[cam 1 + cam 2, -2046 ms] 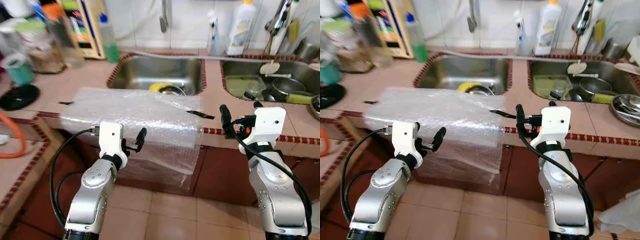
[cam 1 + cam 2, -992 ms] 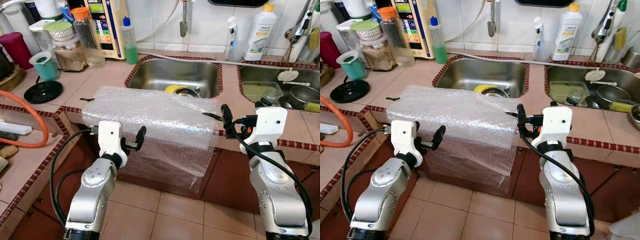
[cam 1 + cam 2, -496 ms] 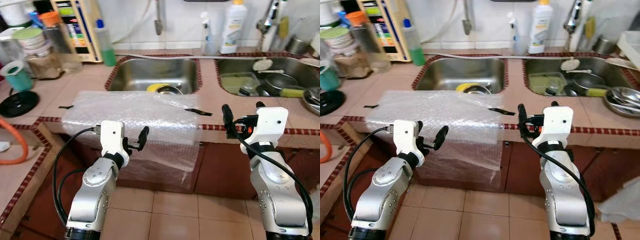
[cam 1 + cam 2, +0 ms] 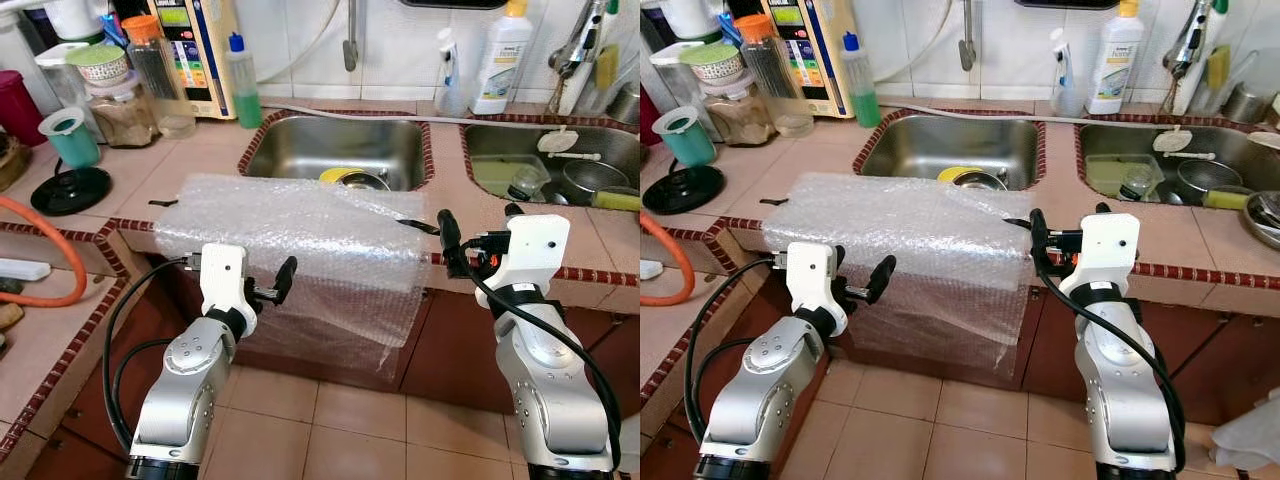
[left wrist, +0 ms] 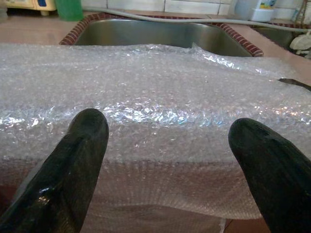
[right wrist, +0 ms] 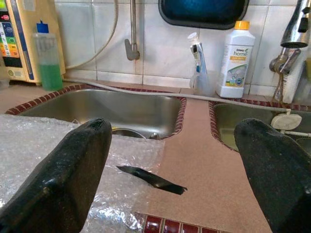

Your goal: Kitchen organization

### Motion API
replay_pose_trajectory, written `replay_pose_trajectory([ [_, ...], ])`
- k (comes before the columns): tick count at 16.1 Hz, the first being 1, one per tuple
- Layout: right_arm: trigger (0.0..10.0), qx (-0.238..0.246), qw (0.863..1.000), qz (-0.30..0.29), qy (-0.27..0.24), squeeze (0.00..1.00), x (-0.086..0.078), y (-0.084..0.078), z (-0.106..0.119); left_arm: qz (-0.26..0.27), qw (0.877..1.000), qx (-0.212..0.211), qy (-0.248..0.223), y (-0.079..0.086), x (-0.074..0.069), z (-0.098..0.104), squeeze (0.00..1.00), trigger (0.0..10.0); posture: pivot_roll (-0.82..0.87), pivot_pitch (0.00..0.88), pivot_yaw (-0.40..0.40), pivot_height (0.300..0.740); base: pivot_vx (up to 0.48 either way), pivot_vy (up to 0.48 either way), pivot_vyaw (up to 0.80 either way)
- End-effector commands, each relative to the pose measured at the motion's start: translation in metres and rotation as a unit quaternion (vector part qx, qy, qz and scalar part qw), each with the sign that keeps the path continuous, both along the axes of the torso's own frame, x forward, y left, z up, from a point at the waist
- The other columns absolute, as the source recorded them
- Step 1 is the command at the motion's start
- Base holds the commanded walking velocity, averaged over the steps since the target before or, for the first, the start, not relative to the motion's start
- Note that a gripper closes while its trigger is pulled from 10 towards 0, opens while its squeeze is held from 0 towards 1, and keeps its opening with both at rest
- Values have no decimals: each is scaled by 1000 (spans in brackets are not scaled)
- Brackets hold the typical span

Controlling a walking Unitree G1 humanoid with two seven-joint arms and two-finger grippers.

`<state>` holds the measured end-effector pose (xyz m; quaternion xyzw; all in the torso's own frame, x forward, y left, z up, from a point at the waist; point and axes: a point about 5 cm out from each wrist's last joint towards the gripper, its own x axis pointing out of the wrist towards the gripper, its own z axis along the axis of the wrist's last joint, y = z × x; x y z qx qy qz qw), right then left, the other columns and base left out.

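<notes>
Left wrist view has my left gripper (image 5: 167, 160) spread wide, holding nothing, just short of the bubble wrap sheet (image 4: 300, 230) draped over the counter edge (image 4: 590, 275). Right gripper (image 6: 177, 174) is wide open too, empty, beside the sheet; sink (image 4: 335, 150) beyond it.

Bright, even light fills the kitchen and the head views are sharp. The bubble wrap (image 4: 300, 225) glints with small highlights, and the steel sink (image 4: 340, 150) shines softly. Close black fingertips (image 5: 77, 160) look blurred in the wrist views.
</notes>
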<state>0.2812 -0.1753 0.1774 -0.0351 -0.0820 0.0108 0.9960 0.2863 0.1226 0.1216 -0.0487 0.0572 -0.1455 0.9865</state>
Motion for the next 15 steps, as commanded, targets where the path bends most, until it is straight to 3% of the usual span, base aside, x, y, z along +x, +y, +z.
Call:
replay_pose_trajectory([
  [1,10000,1,1000,3,-3,0,-1,1,2,-4,1000,1,1,1,-1,1,0,10000,-39,0,97,740,-285,0,0],
  [10,10000,2,1000,0,-2,0,-2,1,1,-3,1000,0,6,2,-3,0,0,10000,-37,0,99,740,-299,0,0],
  [15,10000,0,1000,-2,1,0,-2,0,-1,-3,1000,-6,-3,3,-2,2,0,10000,-36,0,97,740,0,0,0],
])
